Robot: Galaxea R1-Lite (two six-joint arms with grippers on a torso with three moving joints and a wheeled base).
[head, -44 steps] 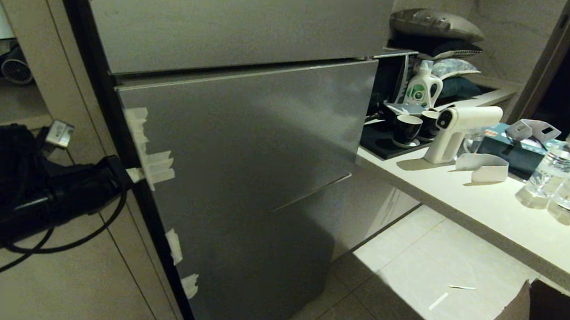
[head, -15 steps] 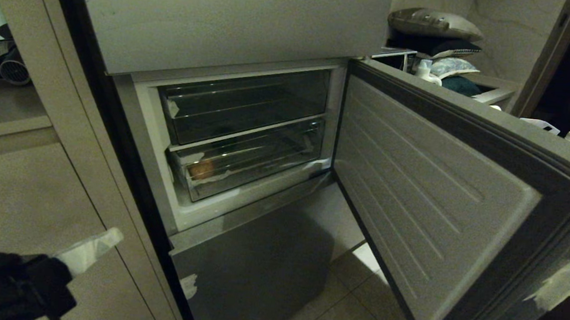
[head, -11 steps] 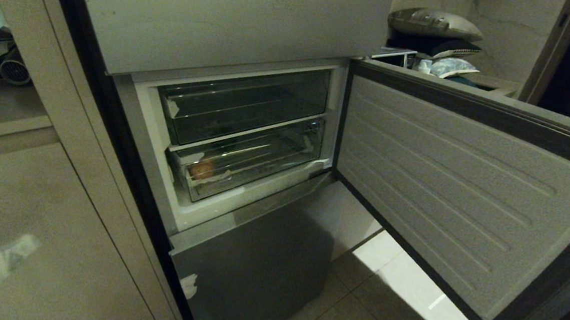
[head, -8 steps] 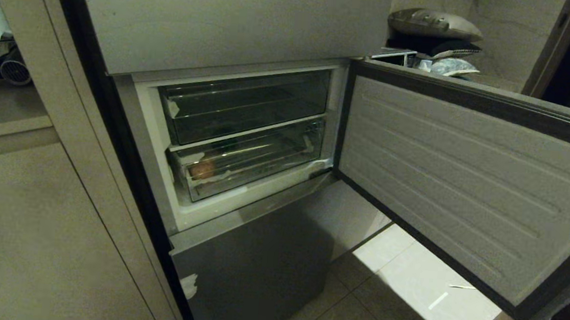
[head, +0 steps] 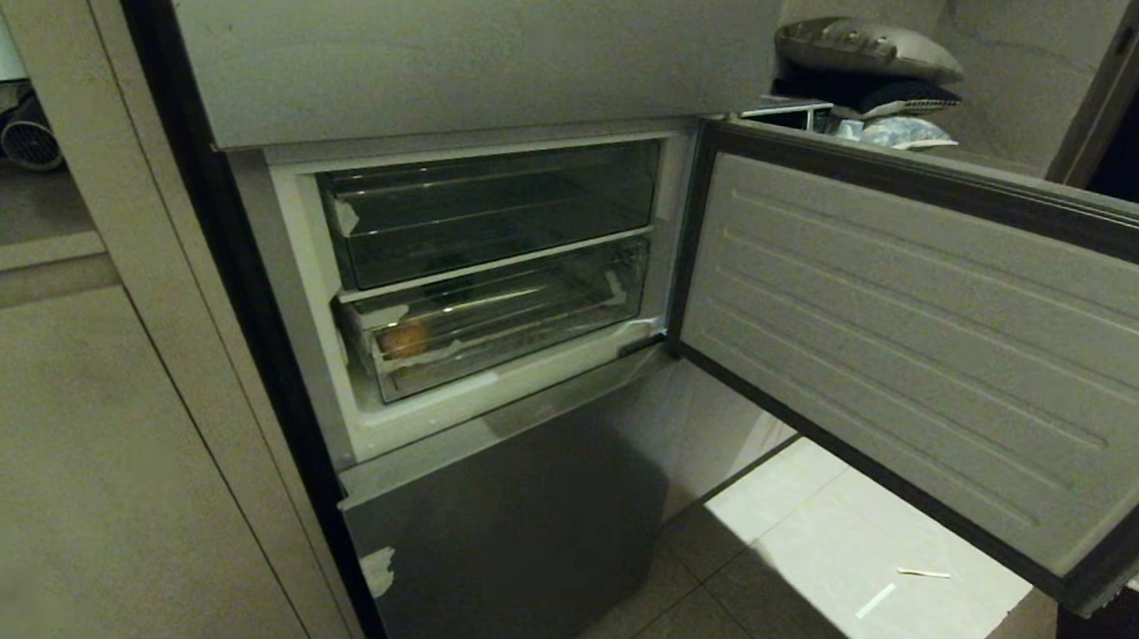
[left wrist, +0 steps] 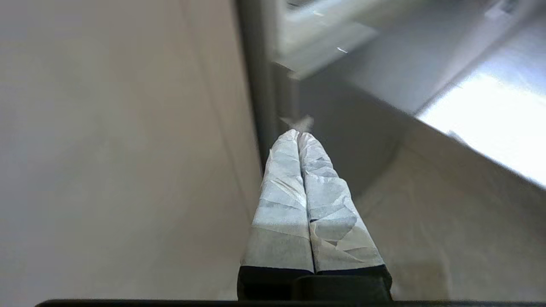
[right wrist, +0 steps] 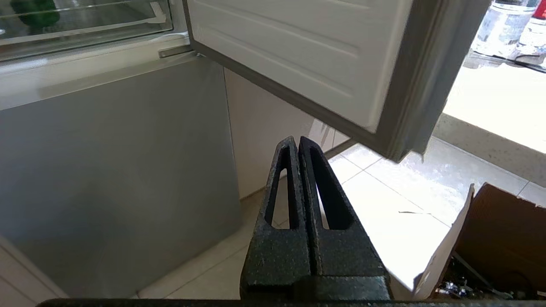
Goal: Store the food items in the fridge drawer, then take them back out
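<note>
I read the left end effector (left wrist: 298,135) as pressed together, its tape-wrapped fingers (left wrist: 281,200) touching along their length and pinching nothing; it points low along the beige cabinet panel (left wrist: 119,149), with the grey lower fridge panel (left wrist: 362,128) just beyond its tips. My right end effector (right wrist: 297,140) is likewise pressed together and empty, its black fingers (right wrist: 328,200) aimed at the tiled floor (right wrist: 384,213), below the free edge of the open fridge door (right wrist: 324,55), with a cardboard box (right wrist: 503,238) to one side. Neither arm appears in my head view. Up and ahead of both end effectors, the food item (head: 406,337) sits inside the fridge drawer (head: 518,341), at its left end; the drawer is pushed in beneath the darker bin (head: 497,209).
</note>
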